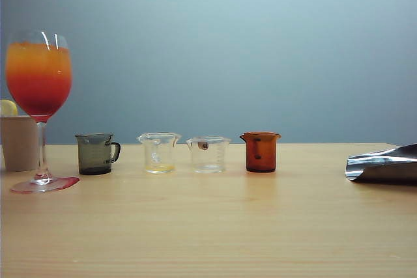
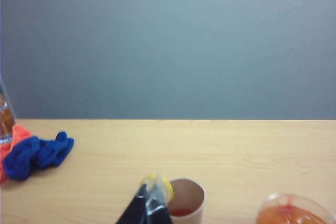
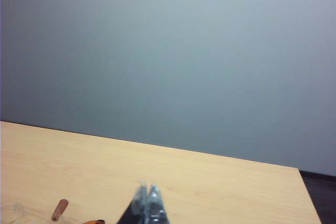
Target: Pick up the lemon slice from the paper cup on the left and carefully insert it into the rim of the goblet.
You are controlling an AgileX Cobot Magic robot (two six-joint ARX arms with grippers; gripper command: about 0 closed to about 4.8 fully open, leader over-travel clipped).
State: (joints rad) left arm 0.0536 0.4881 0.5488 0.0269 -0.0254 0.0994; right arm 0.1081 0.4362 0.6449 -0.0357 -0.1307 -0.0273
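Note:
The goblet (image 1: 39, 79) with its orange-to-red drink stands at the far left of the table. Behind it is the beige paper cup (image 1: 18, 142), and the lemon slice (image 1: 8, 107) perches on that cup's rim. In the left wrist view my left gripper (image 2: 152, 182) is shut and empty. Its tips sit just in front of the lemon slice (image 2: 167, 186) on the paper cup (image 2: 190, 203), and the goblet (image 2: 294, 216) is off to one side. My right gripper (image 3: 147, 188) is shut and empty above bare table. The shiny tapered shape (image 1: 384, 164) at the exterior view's right edge looks like a foil pouch.
A row stands mid-table: a smoky grey handled cup (image 1: 96, 153), a clear beaker with yellow liquid (image 1: 159, 153), a clear beaker (image 1: 208, 154) and an amber beaker (image 1: 260, 152). A blue cloth (image 2: 39, 154) and an orange cloth (image 2: 10, 145) lie beyond the paper cup.

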